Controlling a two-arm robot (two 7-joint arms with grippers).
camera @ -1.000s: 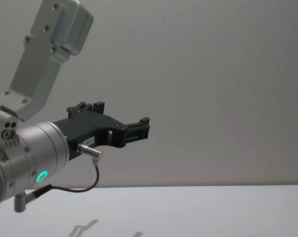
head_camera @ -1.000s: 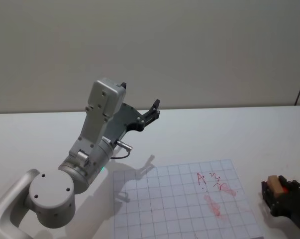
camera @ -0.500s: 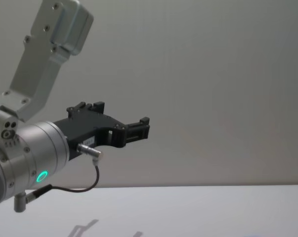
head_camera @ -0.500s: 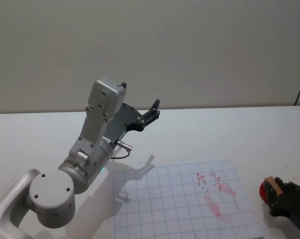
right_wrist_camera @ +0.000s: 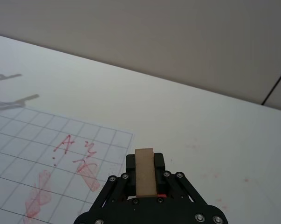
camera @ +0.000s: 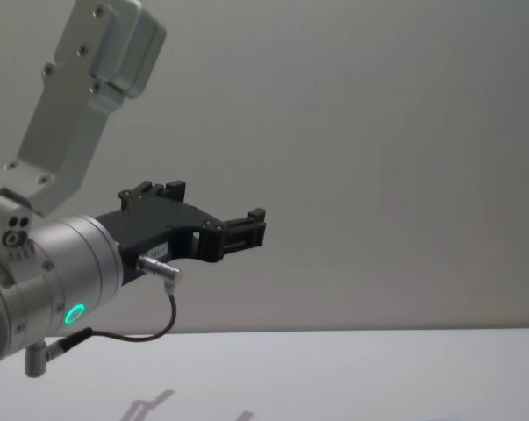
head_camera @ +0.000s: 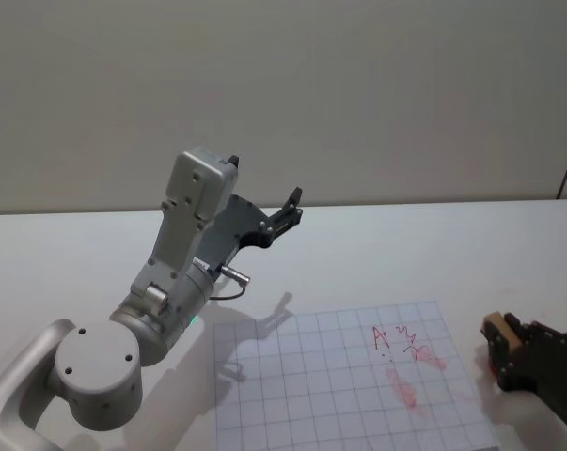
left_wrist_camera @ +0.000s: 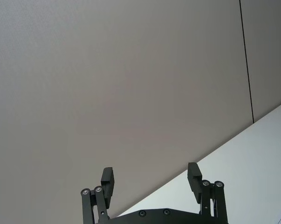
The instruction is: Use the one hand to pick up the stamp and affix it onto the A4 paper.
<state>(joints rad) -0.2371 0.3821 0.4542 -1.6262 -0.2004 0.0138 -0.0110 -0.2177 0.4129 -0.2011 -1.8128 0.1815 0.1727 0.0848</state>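
Note:
The tan stamp (head_camera: 496, 330) sits between the fingers of my right gripper (head_camera: 505, 346), which is shut on it, just off the right edge of the A4 paper (head_camera: 321, 385). In the right wrist view the stamp (right_wrist_camera: 145, 179) stands upright in the right gripper (right_wrist_camera: 145, 162), with the ruled paper (right_wrist_camera: 23, 154) off to one side. My left gripper (head_camera: 289, 208) is raised well above the table at the back left, open and holding nothing; it also appears in the left wrist view (left_wrist_camera: 152, 179) and the chest view (camera: 252, 224).
Red handwriting and ink smears (head_camera: 407, 368) mark the paper's right part. A sliver of something red (right_wrist_camera: 161, 193) peeks out under the stamp. The white table (head_camera: 424, 249) runs back to a grey wall. The left arm's big grey joint (head_camera: 95, 371) stands at front left.
My right gripper has shifted left and a little up with the stamp, towards the paper's edge; a red disc seen beneath it half a second ago is now mostly covered. The left arm has not moved.

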